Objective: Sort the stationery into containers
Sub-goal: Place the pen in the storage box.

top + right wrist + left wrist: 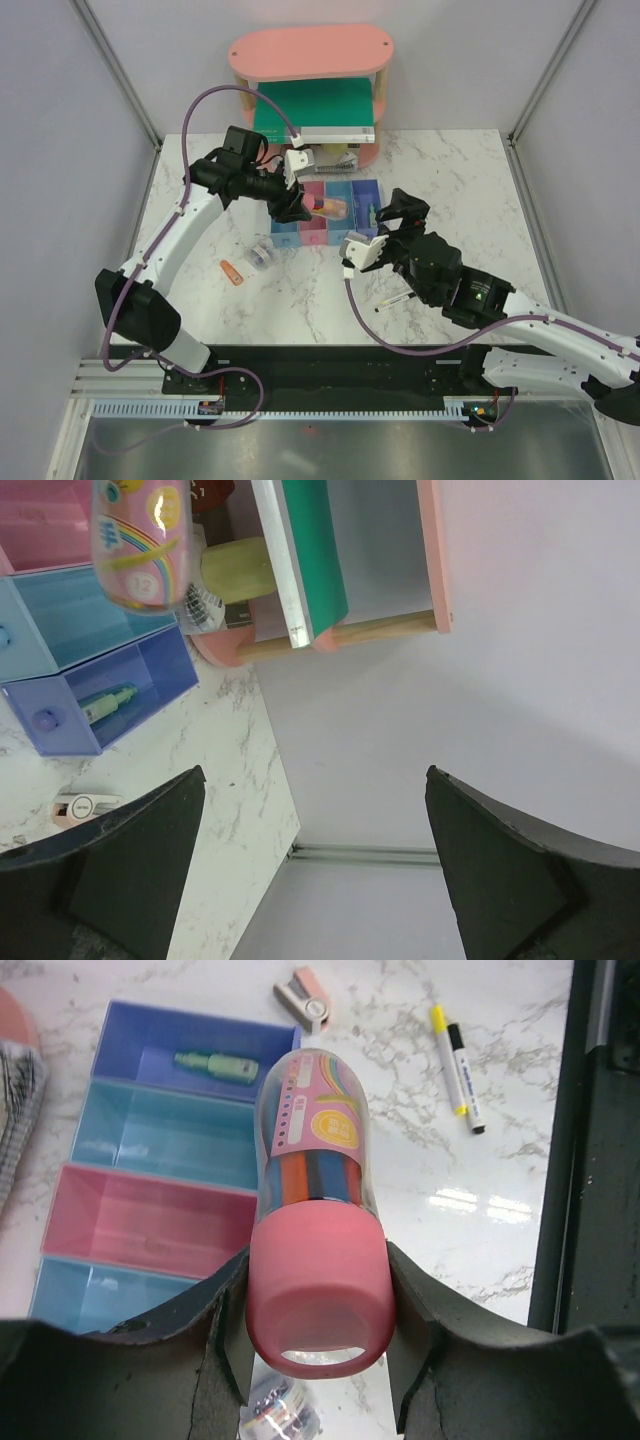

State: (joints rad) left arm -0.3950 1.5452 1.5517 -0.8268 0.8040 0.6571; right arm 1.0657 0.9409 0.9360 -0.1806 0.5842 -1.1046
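My left gripper is shut on the pink-red piece, a clear tube with a pink cap. It holds the tube above the row of four bins, over the middle ones. The green piece lies in the purple-blue end bin. My right gripper is open and empty beside that bin. The pale pink piece lies on the table by the purple-blue bin. The yellow pen, the black pen, the orange piece and the clear roll lie on the table.
The pink oval two-tier shelf stands behind the bins, with the large green book on a tier above the spiral-bound thing. Grey walls close the sides. A black rail runs along the near edge.
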